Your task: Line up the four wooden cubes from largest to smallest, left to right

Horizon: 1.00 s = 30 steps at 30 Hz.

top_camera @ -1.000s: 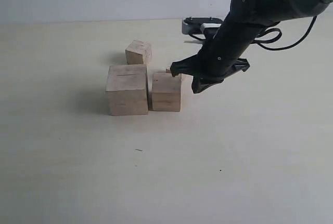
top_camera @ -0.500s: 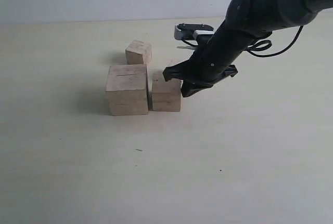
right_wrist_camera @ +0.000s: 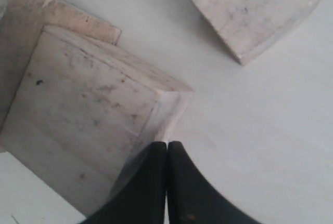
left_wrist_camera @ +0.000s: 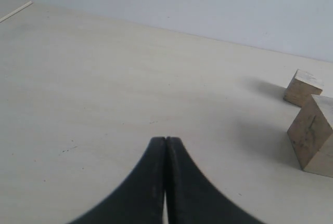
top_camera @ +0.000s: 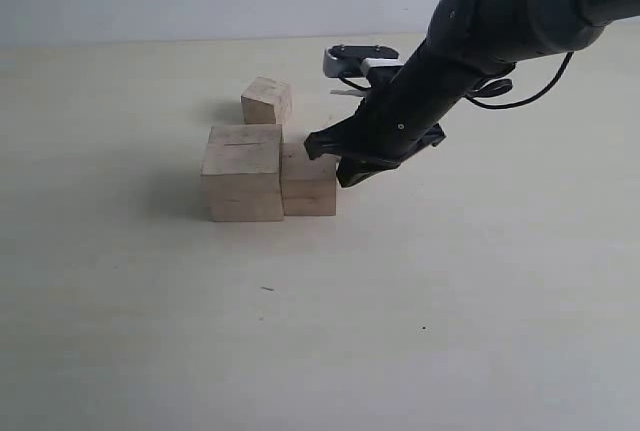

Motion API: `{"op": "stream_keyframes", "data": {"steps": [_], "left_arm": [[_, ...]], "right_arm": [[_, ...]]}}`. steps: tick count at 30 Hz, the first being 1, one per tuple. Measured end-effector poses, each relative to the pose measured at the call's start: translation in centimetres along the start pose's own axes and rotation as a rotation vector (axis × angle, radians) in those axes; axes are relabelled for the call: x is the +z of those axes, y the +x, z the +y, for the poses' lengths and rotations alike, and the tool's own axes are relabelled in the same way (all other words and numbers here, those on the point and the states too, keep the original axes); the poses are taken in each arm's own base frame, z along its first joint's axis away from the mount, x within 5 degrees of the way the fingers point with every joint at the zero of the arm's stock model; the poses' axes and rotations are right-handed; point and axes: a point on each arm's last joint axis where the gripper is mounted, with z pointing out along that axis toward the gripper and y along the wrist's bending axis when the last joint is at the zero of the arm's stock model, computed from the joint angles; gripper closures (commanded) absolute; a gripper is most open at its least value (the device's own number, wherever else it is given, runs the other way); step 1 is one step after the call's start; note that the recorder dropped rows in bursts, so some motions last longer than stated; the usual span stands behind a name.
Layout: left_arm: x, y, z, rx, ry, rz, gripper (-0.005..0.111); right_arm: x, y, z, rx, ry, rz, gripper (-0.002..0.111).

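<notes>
The right gripper (right_wrist_camera: 166,150) is pinched shut and holds nothing. It has just pushed the second cube (top_camera: 308,183) left. A moment ago there was a gap. Now it touches the biggest cube (top_camera: 243,173), so two look in order. The third cube (top_camera: 266,101) waits behind them. The left gripper (left_wrist_camera: 165,146) is shut too.

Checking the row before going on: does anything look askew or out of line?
Yes. A smaller cube sits behind the largest cube, turned at an angle, outside the row that the largest and the second cube form.
</notes>
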Motion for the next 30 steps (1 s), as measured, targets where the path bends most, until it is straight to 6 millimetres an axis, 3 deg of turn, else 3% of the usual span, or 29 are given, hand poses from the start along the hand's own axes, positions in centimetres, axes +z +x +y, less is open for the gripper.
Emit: {"op": "stream_keyframes", "data": {"steps": [17, 24, 30], "left_arm": [[0.0, 0.0, 0.0, 0.0, 0.0, 0.0, 0.107], [0.0, 0.0, 0.0, 0.0, 0.0, 0.0, 0.107], [0.0, 0.0, 0.0, 0.0, 0.0, 0.0, 0.107]], "right_arm": [[-0.3, 0.0, 0.1, -0.035, 0.005, 0.007, 0.108], [-3.7, -1.0, 0.6, -0.143, 0.081, -0.089, 0.108], [-7.4, -2.8, 1.2, -0.268, 0.181, -0.303, 0.108]]}}
